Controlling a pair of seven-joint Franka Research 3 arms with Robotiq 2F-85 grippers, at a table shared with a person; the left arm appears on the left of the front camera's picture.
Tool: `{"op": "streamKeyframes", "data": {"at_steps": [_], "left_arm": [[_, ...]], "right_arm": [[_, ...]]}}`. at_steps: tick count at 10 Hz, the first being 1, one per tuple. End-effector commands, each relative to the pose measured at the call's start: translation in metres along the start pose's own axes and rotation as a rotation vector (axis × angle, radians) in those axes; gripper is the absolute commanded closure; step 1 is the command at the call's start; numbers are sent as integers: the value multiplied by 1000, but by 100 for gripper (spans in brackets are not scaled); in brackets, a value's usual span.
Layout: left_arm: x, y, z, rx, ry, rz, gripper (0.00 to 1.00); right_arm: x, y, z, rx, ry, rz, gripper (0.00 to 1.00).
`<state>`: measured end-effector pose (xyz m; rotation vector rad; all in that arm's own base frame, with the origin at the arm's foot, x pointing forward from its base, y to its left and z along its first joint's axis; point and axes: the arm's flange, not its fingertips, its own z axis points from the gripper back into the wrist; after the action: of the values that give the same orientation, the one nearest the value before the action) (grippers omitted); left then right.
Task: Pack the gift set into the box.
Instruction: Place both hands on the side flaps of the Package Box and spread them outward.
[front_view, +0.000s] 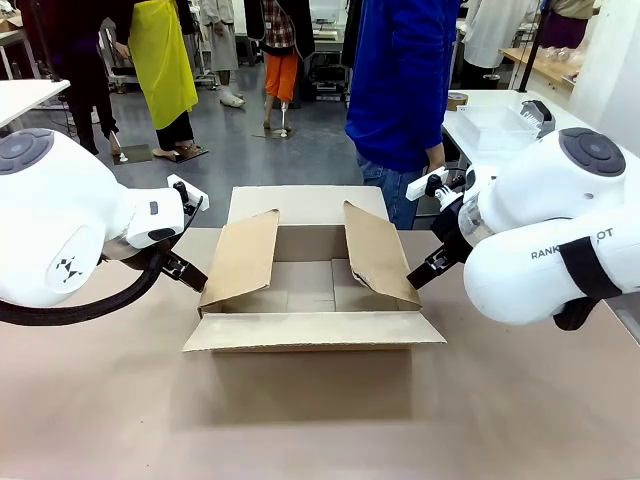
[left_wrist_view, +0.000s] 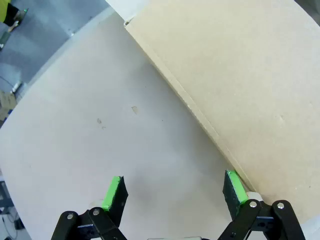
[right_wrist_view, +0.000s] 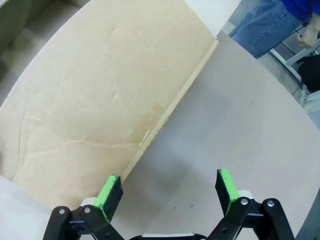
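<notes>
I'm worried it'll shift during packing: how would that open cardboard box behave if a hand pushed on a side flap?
The cardboard box looks empty, so it is probably light and may slide on the smooth table. Its creased right flap would likely bend at the fold rather than resist.
</notes>
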<state>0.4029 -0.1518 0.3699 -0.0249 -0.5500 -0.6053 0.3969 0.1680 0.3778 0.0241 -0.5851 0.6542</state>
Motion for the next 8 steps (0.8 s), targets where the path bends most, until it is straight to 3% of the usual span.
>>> {"op": "streamKeyframes", "data": {"at_steps": [1, 4, 5, 7, 8], "left_arm": [[0, 0, 0, 0, 0, 0, 0], [-17, 44, 102, -108, -131, 82, 0], [-28, 57, 132, -173, -168, 176, 0], [-63, 92, 166, -470, -195, 263, 0], [-88, 120, 174, -645, -217, 346, 0]], "right_arm": [[0, 0, 0, 0, 0, 0, 0], [1, -44, 81, 67, -5, -89, 0], [-11, -66, 105, 193, -15, -174, 0], [-49, -117, 150, 443, -44, -450, 0], [-75, -148, 168, 475, -75, -667, 0]]}}
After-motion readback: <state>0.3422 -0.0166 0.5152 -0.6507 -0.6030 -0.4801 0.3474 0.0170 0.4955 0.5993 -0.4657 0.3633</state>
